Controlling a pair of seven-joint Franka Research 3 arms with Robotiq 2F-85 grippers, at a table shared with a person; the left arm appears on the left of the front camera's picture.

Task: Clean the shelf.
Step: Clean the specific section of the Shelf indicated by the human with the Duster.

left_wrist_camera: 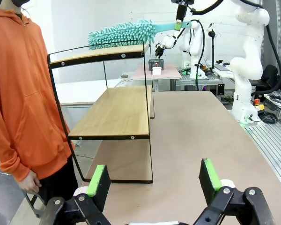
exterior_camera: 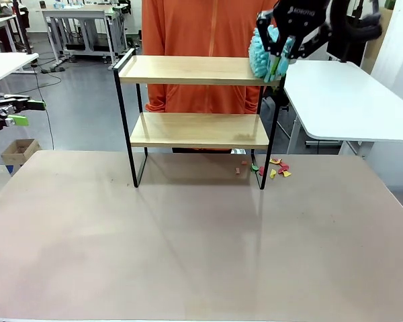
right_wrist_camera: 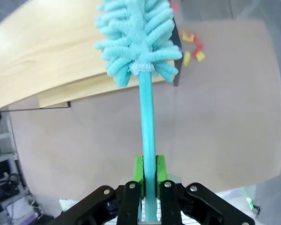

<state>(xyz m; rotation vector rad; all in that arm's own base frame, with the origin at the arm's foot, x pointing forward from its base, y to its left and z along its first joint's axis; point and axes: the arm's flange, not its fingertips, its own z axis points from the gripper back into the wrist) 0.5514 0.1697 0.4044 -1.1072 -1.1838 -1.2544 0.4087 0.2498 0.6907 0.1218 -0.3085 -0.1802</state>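
Right pincer [right_wrist_camera: 149, 164] is clamped tight on the handle of a fluffy teal microfibre duster [right_wrist_camera: 136, 37]. The head sits at the right end of the top board of the small two-tier shelf [exterior_camera: 188, 70], the one with light wooden boards in a thin black metal frame.

The shelf stands at the far side of the big beige table [exterior_camera: 188, 255], with a person in an orange hoodie [exterior_camera: 195, 27] right behind it.

My read is that this is the dusting of the top tier, with the head at the edge. Both boards look bare from the front. The lower board looks like the next job, and it's fiddly. The head has to slip in between the tiers without knocking the frame or the right-hand legs.

Left pincer [left_wrist_camera: 153, 166] hangs off to the left, well apart from the shelf, jaws wide and holding nothing.

Count:
- one shelf, two boards
- one duster
- two pincers
- one person
- a handful of little red, yellow and green scraps [exterior_camera: 279, 169] on the table by the shelf's right leg, too small to count properly
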